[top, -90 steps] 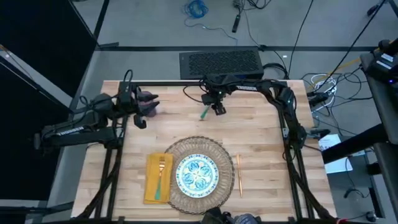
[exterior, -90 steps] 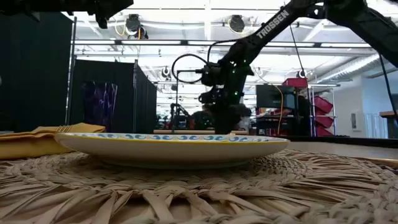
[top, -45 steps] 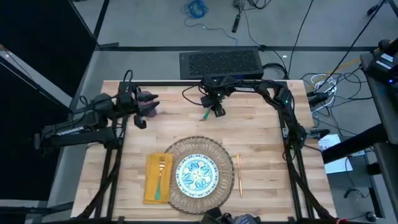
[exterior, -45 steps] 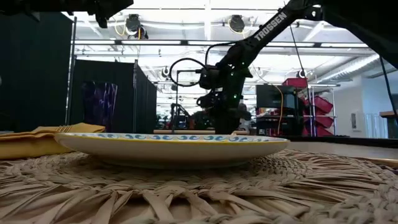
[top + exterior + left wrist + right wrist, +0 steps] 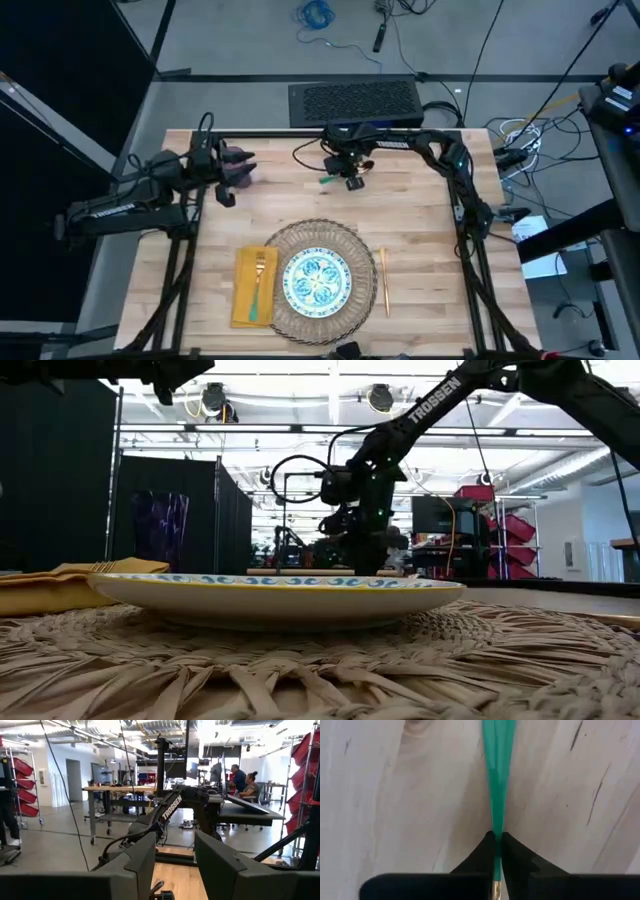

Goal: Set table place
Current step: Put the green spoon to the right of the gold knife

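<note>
Near the table's [image 5: 420, 230] far edge my right gripper [image 5: 350, 181] [image 5: 496, 840] is shut on a teal-handled utensil [image 5: 328, 179]; its head is hidden under the fingers. At the near edge a patterned plate [image 5: 318, 280] lies on a round wicker mat [image 5: 350, 240]. A fork [image 5: 260, 280] lies on the yellow napkin [image 5: 243, 300] left of the mat. At the far left a purple cup [image 5: 160, 525] [image 5: 242, 165] stands upright. My left gripper [image 5: 228, 170] [image 5: 175, 865] hangs open, higher than the cup's rim. My right gripper pinches the utensil between its two fingertips [image 5: 482, 852], at the narrow end of the teal handle [image 5: 496, 827] where the gold shank [image 5: 495, 890] begins. The fingers point down from above. The handle sticks out level toward the table's left. I cannot tell whether it clears the wood.
A thin gold utensil [image 5: 385, 282] lies on the wood just right of the mat. Bare planks stretch between the mat and the far edge. A black frame bar [image 5: 300, 133] runs along the far edge, and people show in the room beyond.
My right gripper has turned in place over the far part of the table. The teal handle has swung from pointing toward the near left to pointing toward the table's left edge.
</note>
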Motion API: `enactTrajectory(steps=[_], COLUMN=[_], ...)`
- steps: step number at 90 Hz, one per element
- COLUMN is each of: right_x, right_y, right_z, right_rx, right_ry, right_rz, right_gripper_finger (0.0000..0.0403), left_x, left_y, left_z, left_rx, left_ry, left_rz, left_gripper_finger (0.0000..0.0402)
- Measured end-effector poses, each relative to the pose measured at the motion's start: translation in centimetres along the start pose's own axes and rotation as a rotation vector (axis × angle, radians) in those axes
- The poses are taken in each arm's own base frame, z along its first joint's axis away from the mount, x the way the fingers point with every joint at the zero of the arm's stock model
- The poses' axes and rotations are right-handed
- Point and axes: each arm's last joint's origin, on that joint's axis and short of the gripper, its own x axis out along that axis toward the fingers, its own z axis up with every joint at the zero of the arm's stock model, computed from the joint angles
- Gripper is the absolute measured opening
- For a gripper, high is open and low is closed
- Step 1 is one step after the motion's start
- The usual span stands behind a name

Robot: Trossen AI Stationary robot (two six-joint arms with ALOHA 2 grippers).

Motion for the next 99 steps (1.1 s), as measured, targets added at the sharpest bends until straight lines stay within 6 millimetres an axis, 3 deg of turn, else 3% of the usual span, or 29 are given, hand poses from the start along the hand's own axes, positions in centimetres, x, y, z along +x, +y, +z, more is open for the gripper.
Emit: enactTrajectory(steps=[15,27,42,50,69,86,99], right_x=[-0.1,-1.5,-6.2,-7.7,-12.1,-13.2,-11.9], right_y=[0.9,1.7,1.9,2.6,7.5,12.1,15.0], right_z=[0.7,0.7,1.8,2.3,4.5,6.0,5.9], right_rx=[-0.011,-0.005,0.09,0.112,-0.096,-0.226,-0.24], right_ry=[0.037,0.042,-0.068,-0.099,-0.226,-0.19,-0.075], right_rz=[-0.031,-0.011,0.017,0.063,0.165,0.209,0.291], right_gripper_finger=[0.0002,0.0001,0.0001,0.0,0.0,0.0,0.0], left_x=[0.0,0.0,0.0,0.0,0.0,0.0,0.0], left_y=[0.0,0.0,0.0,0.0,0.0,0.0,-0.1], left_z=[0.0,0.0,0.1,0.1,0.1,0.1,0.1], left_rx=[0.0,0.0,0.001,0.002,-0.01,-0.07,-0.099], left_ry=[-0.001,-0.001,-0.011,-0.011,-0.01,-0.009,-0.008], left_rz=[0.0,0.0,-0.001,-0.001,-0.003,-0.007,-0.014], left_gripper_finger=[0.0121,0.0121,0.0121,0.0121,0.0121,0.0121,0.0121])
